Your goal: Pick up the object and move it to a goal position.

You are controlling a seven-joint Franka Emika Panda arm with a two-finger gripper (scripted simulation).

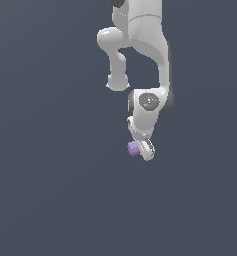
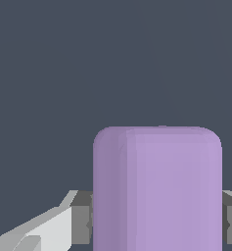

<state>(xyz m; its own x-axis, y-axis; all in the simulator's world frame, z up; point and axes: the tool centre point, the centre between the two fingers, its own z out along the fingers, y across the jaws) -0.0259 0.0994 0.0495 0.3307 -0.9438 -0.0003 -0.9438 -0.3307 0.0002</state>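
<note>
The object (image 1: pixel 133 148) is a small lavender cylinder, seen at the tip of the white arm in the exterior view. My gripper (image 1: pixel 139 148) is shut on it, with the cylinder sticking out toward the exterior view's left of the fingers. In the wrist view the object (image 2: pixel 157 188) fills much of the picture, and grey finger pads (image 2: pixel 81 218) press against both of its sides. No goal marker is visible in either view.
The white arm (image 1: pixel 145 50) reaches down from the top of the exterior view. Around it there is only a plain dark grey-blue background, with no other objects or edges showing.
</note>
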